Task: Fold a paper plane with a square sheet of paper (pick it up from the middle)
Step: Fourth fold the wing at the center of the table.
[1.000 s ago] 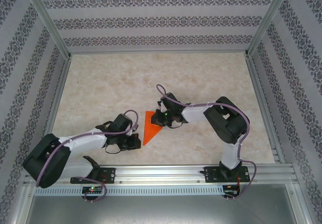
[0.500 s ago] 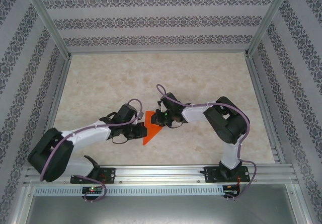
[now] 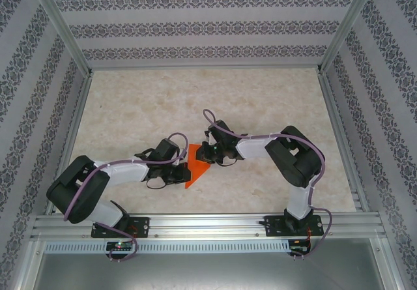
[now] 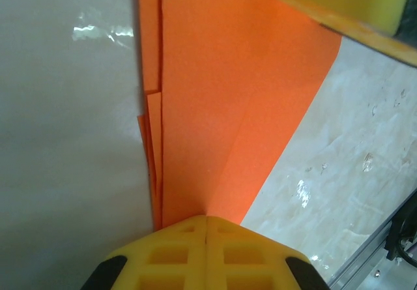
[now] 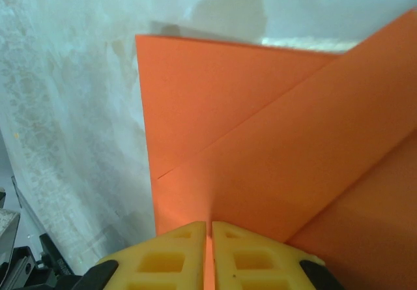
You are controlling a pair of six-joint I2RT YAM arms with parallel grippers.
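Observation:
The paper plane [image 3: 195, 170] is a bright orange folded dart lying on the table, point toward the near edge. In the left wrist view the plane [image 4: 221, 94] shows layered folds along its left edge. My left gripper [image 3: 184, 168] is shut, and in its own view the left gripper [image 4: 206, 218] rests its closed tips on the paper's crease. My right gripper [image 3: 204, 154] sits at the plane's far right part. In the right wrist view the right gripper [image 5: 212, 225] is closed to a thin slit with orange paper [image 5: 260, 140] rising into it.
The marble-patterned table [image 3: 195, 101] stretches away behind the arms. An aluminium rail [image 3: 208, 221] runs along the near edge. Patterned walls with metal posts [image 3: 62, 29] close in the sides and back.
My left arm has swung right, bringing its shut gripper from beside the plane onto its left part. The right gripper and the plane have stayed in place.

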